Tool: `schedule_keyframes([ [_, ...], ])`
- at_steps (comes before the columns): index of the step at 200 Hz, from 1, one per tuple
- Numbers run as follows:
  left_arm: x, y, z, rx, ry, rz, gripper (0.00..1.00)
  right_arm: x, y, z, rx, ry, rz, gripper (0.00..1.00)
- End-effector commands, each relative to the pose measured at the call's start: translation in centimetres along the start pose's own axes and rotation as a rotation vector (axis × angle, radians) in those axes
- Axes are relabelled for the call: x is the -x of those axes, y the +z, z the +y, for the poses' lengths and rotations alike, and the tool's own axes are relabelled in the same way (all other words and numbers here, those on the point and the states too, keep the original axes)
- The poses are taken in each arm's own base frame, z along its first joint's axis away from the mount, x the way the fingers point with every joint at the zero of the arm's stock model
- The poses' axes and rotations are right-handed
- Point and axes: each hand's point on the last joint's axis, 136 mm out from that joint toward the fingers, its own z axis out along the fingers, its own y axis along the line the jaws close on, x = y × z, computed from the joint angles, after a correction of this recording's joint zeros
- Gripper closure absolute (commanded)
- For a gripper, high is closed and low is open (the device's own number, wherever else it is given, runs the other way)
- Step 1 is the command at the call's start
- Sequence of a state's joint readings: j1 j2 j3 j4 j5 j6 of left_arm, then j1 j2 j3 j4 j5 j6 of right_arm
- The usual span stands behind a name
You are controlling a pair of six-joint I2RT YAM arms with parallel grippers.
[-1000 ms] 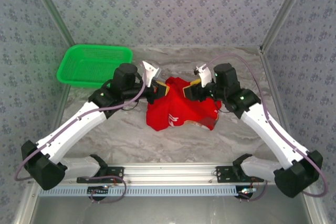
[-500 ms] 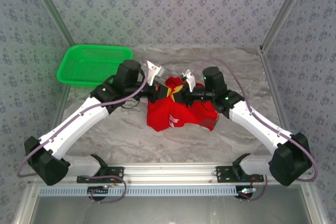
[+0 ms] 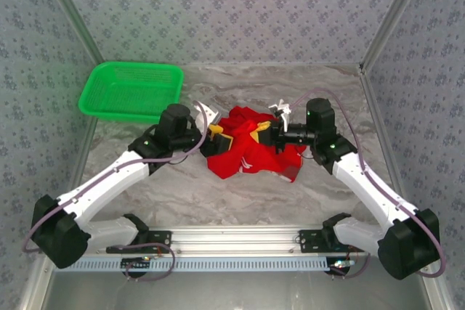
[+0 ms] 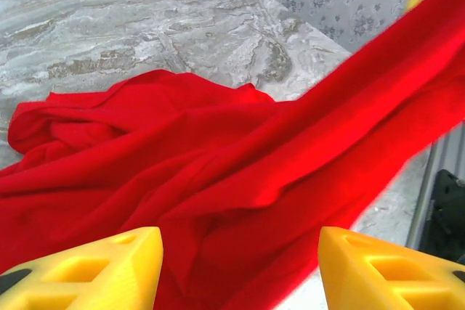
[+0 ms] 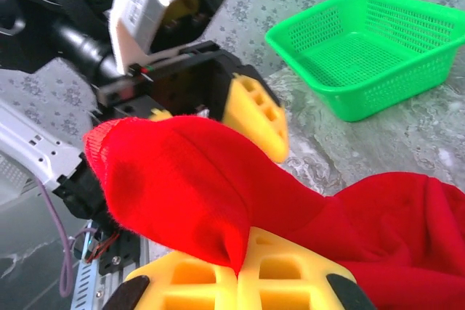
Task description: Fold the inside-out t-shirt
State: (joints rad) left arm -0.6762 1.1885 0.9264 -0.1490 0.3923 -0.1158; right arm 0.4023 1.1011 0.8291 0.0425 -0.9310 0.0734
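Note:
The inside-out t-shirt (image 3: 249,152) lies in a crumpled bright red heap at mid table, with a bit of white print showing. My right gripper (image 3: 264,129) is at the heap's upper right, shut on a fold of the red cloth (image 5: 171,179) and lifting it; its jaws meet at the pinch (image 5: 238,275). My left gripper (image 3: 215,134) is at the heap's left edge, open. Its yellow fingers (image 4: 98,270) stand wide apart over the red cloth (image 4: 182,165) and hold nothing. In the right wrist view one of those fingers (image 5: 254,112) sits just behind the lifted fold.
A green plastic basket (image 3: 131,90) stands at the back left of the marble table (image 3: 218,194); it also appears in the right wrist view (image 5: 370,49). Patterned walls close in the back and sides. A metal rail (image 3: 232,241) runs along the near edge.
The right gripper reached in beside the left one and shut on the cloth. The left gripper then opened, let the cloth go and moved down.

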Motion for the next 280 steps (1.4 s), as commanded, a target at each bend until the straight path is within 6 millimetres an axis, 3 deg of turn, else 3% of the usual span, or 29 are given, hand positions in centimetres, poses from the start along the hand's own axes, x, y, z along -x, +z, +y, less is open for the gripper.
schedule_keyframes([
  [1, 1.4, 0.9, -0.2, -0.014, 0.124, -0.043, 0.42, 0.8, -0.7, 1.4, 0.051, -0.035, -0.022, 1.0],
  [29, 1.3, 2.2, 0.1, -0.023, 0.134, -0.022, 0.45, 0.4, -1.0, 1.3, 0.038, -0.031, -0.012, 1.0],
  [83, 2.2, 4.7, -1.3, -0.153, 0.145, -0.007, 0.55, -0.2, -1.4, 1.3, 0.031, -0.016, -0.003, 1.0],
  [105, 3.2, 5.1, -2.4, -0.222, 0.139, -0.012, 0.73, -0.4, -1.8, 1.0, -0.001, -0.012, -0.001, 1.0],
  [129, 3.5, 4.4, -3.1, -0.252, 0.135, -0.018, 1.0, -0.5, -2.6, -0.4, -0.11, -0.006, -0.01, 1.0],
  [161, 4.9, 1.8, -3.6, -0.216, 0.081, -0.098, 1.0, -0.3, -4.3, -4.3, -0.357, 0.051, -0.024, 0.94],
  [183, 5.9, -0.6, -4.0, -0.189, 0.031, -0.18, 1.0, 0.5, -4.4, -5.0, -0.402, 0.048, -0.039, 0.93],
  [203, 6.3, -2.0, -3.7, -0.148, -0.014, -0.209, 1.0, 0.8, -4.6, -5.7, -0.442, 0.081, -0.047, 0.81],
  [249, 6.3, -2.7, -3.1, -0.105, -0.101, -0.208, 1.0, 0.1, -4.7, -6.1, -0.467, 0.109, -0.017, 0.67],
  [280, 5.6, -2.6, -3.6, -0.131, -0.064, -0.191, 1.0, -1.1, -3.9, -4.9, -0.379, 0.142, 0.011, 0.53],
])
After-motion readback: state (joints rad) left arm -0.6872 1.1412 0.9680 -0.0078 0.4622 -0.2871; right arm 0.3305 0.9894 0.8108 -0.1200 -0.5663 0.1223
